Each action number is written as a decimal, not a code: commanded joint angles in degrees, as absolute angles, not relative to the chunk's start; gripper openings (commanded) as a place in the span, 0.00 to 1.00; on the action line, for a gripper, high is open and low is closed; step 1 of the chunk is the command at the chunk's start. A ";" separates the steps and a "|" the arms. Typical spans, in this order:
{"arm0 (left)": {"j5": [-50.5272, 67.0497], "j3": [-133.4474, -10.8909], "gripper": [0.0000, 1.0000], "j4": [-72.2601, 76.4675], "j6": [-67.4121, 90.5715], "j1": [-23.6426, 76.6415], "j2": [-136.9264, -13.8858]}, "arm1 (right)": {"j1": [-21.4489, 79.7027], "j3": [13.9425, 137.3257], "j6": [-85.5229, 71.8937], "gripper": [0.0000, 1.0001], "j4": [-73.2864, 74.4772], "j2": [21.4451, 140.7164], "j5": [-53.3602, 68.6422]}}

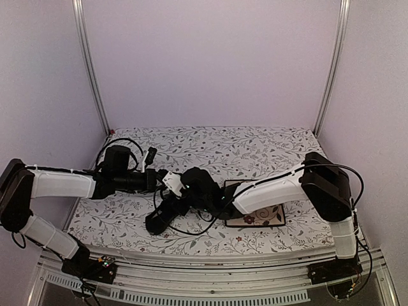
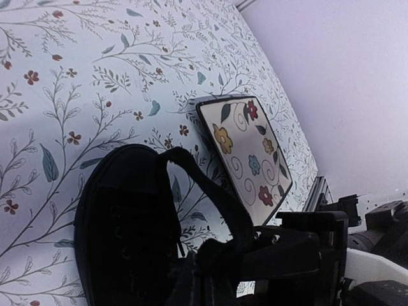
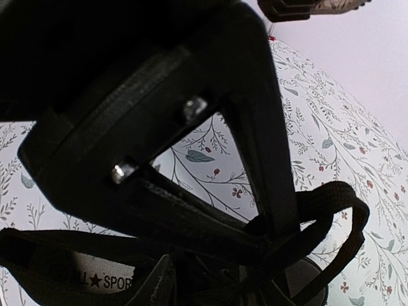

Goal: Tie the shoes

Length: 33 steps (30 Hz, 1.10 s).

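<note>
The black shoe (image 1: 162, 217) lies on the floral cloth left of centre, toe toward the back. Both grippers meet just above its laces. My left gripper (image 1: 173, 185) comes in from the left. In the left wrist view its fingers (image 2: 201, 280) look closed at the foot of a lace loop (image 2: 210, 191) beside the shoe (image 2: 124, 217). My right gripper (image 1: 190, 185) comes from the right. In the right wrist view it (image 3: 271, 233) is partly open at a black lace loop (image 3: 344, 223) above the shoe's pale insole label (image 3: 95, 277).
A square floral plate (image 1: 268, 217) lies right of the shoe, partly under the right forearm; it also shows in the left wrist view (image 2: 245, 150). A loose black cable (image 1: 191, 231) trails near the shoe. Lilac walls enclose the back and sides.
</note>
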<state>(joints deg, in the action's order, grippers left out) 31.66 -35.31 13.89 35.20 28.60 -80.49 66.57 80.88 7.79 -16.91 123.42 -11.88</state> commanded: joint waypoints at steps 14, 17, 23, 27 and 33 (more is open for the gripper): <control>32.14 -34.81 0.00 15.91 35.17 28.52 -80.67 | 65.60 67.47 -4.83 0.50 -25.21 111.46 -4.32; 32.21 -34.63 0.00 16.05 35.20 28.56 -80.57 | 65.48 65.66 -5.59 0.55 -27.36 111.17 -3.07; 32.44 -34.45 0.00 15.95 35.16 28.52 -80.29 | 62.85 64.88 -10.06 0.62 -32.88 112.65 2.11; 32.60 -34.46 0.00 15.81 35.16 28.56 -79.98 | 60.46 66.76 -13.06 0.62 -33.36 114.95 6.22; 32.40 -34.54 0.00 15.07 34.82 28.56 -79.45 | 60.13 70.90 -11.18 0.63 -31.72 118.83 9.63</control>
